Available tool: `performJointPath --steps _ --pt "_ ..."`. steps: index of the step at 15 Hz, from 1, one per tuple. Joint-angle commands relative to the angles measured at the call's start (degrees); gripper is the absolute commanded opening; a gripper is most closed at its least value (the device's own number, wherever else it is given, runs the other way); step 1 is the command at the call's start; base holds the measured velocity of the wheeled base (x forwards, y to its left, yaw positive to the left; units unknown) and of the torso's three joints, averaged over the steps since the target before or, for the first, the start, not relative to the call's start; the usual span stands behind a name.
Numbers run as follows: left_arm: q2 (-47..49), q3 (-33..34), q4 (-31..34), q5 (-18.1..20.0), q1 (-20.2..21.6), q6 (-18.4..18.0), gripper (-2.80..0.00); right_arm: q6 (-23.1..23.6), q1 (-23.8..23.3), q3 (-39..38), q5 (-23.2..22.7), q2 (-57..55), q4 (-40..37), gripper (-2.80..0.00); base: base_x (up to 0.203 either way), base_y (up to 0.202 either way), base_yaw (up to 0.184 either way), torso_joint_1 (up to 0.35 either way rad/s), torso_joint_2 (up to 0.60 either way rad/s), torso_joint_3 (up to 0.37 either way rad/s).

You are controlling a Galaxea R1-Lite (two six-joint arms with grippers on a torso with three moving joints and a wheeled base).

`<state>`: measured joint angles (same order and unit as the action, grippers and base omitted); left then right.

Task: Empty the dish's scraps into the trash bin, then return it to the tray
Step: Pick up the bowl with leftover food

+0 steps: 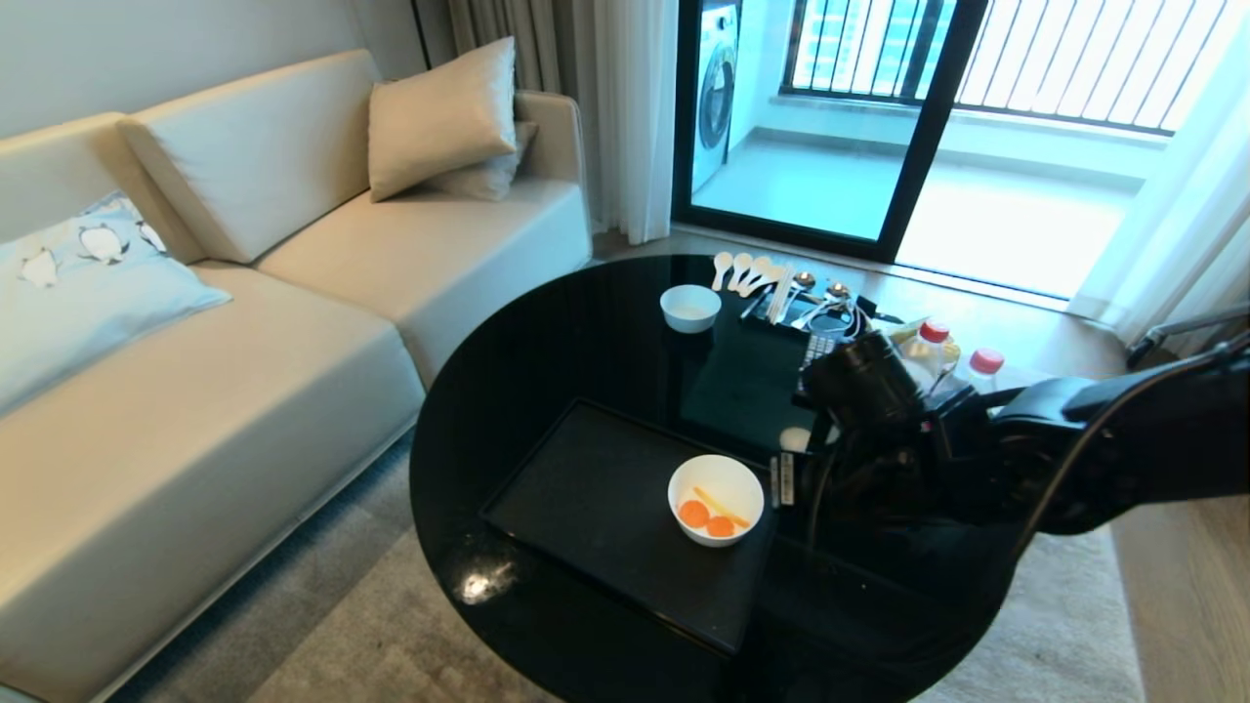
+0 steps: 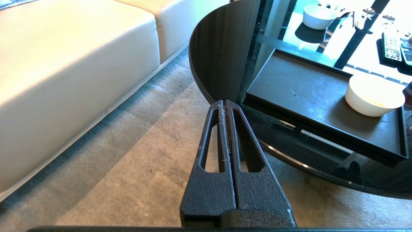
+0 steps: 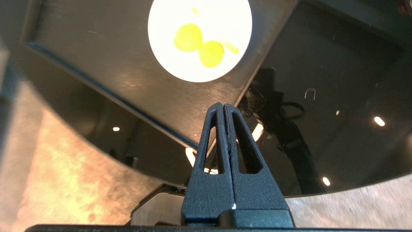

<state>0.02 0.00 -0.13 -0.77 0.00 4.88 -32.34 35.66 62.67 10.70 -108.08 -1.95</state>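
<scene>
Task judged at its very start; nothing yet done. Landmark: the tray (image 1: 605, 508), lying on the near part of the round black table (image 1: 547, 322). Left gripper (image 2: 224, 102) hung off the table edge, over the carpet (image 2: 128, 154) on the near side of the tray, fingers pressed together, holding nothing; read as parked. Right gripper (image 3: 223, 104) stood above the tray's corner nearest the dish, fingers likewise pressed together and empty, not touching tray or dish. In the head view the right arm's dark bulk sat just beside the tray on its right; the fingertips themselves could not be made out there. The dish (image 1: 716, 499) rested upright on the tray, at its right end near the rim, with the scraps (image 1: 718, 515) inside: two orange slices touching each other and a thin strip beside them. So dish not gripped, not lifted, not emptied. Beyond the tray, well apart, stood a smaller white bowl (image 1: 690, 308), and farther still a row of spoons (image 1: 747, 273). The trash bin appeared in no view; its place relative to the tray could not be told. Remaining, by judgement: part the right fingers, take the dish by its rim, carry it to the bin, tip out the scraps, set the dish back on the tray.
</scene>
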Motion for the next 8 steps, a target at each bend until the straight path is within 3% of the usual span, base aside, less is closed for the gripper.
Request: performJointPath --steps 1,4,5,8 --pt "-0.02 0.00 -0.04 -0.02 0.00 0.05 -2.80 -1.58 1.59 2.29 0.54 -4.37 -0.15 -2.80 0.000 0.000 0.000 0.000 0.00 0.000" --pt "-0.02 0.00 -0.04 -0.02 0.00 0.05 -2.80 -1.84 2.19 4.28 0.49 -5.47 -1.07 -2.80 0.000 0.000 0.000 0.000 0.00 0.000" --pt "-0.02 0.00 -0.04 -0.02 0.00 0.05 -2.80 -1.92 2.53 4.93 0.46 -5.54 -2.37 0.00 0.000 0.000 0.000 0.000 0.00 0.000" --pt "-0.02 0.00 -0.04 -0.02 0.00 0.05 -2.80 -2.47 3.47 5.95 2.24 -6.51 -3.18 0.00 0.000 0.000 0.000 0.000 0.00 0.000"
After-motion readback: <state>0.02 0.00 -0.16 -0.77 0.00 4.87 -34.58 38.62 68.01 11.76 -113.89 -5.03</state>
